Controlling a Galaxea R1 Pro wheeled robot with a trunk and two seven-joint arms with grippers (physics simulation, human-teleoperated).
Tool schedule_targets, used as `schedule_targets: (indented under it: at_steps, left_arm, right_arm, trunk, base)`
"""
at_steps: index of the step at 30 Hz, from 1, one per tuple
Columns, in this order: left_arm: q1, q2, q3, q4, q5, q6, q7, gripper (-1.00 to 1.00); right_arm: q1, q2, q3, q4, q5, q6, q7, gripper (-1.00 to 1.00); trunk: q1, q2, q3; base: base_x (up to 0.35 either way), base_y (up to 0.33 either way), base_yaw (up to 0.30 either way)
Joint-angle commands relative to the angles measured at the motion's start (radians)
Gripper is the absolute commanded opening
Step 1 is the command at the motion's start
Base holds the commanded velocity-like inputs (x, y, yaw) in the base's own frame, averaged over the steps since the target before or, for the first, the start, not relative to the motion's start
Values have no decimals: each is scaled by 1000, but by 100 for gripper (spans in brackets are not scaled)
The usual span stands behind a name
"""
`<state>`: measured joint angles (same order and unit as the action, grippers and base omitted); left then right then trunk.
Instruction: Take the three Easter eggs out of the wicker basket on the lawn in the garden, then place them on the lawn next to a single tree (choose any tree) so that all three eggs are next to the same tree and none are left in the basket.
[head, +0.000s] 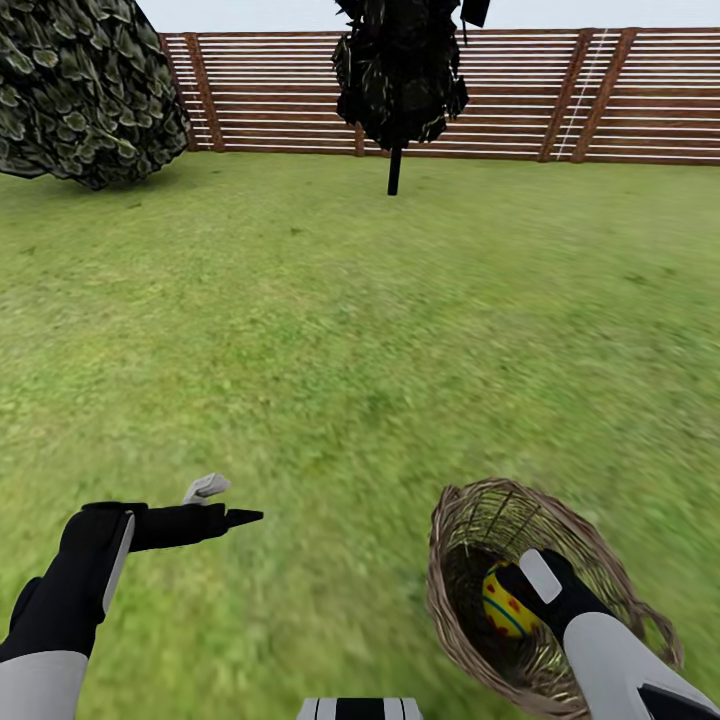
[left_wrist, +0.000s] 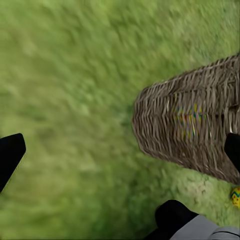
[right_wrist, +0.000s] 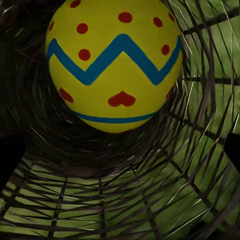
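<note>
Mottled green lawn (head: 330, 360) forms the working ground, bounded at the far side by a slatted wooden fence (head: 520, 95).

Nearest the robot, the wicker basket (head: 470, 530) rests on the grass at the right side, standing upright so that its mouth opens upward. The right end effector (head: 535, 590) is inserted into the mouth, directly at one Easter egg (right_wrist: 115, 65) lying inside. Its fingers are spread. In the left wrist view a second egg (left_wrist: 235, 196) lies on the grass just beside the basket wall.

The left end effector (head: 225, 503) hovers over bare grass, well apart from the basket, fingers spread and holding nothing.

Step in hand, as judged: extraction of the egg from the basket.
- Straddle the widest part of the egg with both fingers before closing.
- Withdraw along the axis of the basket mouth; the light woven wall is likely to drag or roll if snagged.

Egg orientation: in the right wrist view, the zigzag band runs across the picture, so the long axis probably lies across that band; the pointed end cannot be identified.

Farther off, a narrow dark conifer (head: 398, 70) stands before the fence, and a leafy crown (head: 85, 85) hangs at the far left.
</note>
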<state>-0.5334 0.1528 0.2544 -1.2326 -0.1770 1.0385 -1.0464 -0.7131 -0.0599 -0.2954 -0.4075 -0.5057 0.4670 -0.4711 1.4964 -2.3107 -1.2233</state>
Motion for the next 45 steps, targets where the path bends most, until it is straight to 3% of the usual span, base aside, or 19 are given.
schedule_targets:
  at_steps: [1,21,45]
  left_arm:
    - [-1,-1,1,-1,-10,6,-10,100]
    - [-1,0,2,-1,-10,5,-10,100]
    - [0,-1,1,-1,-10,5,-10,100]
  right_arm:
    - [0,0,-1,-2,-10,2,-7,100]
    - [0,0,2,-2,-10,0,-6,100]
    - [0,-3,8,-2,-8,-37,-6,100]
  trunk:
    - [0,0,-1]
    - [0,0,-1]
    - [88,-161,-73]
  base:
    - [121,21,0]
    - [61,7,0]
    - [0,0,0]
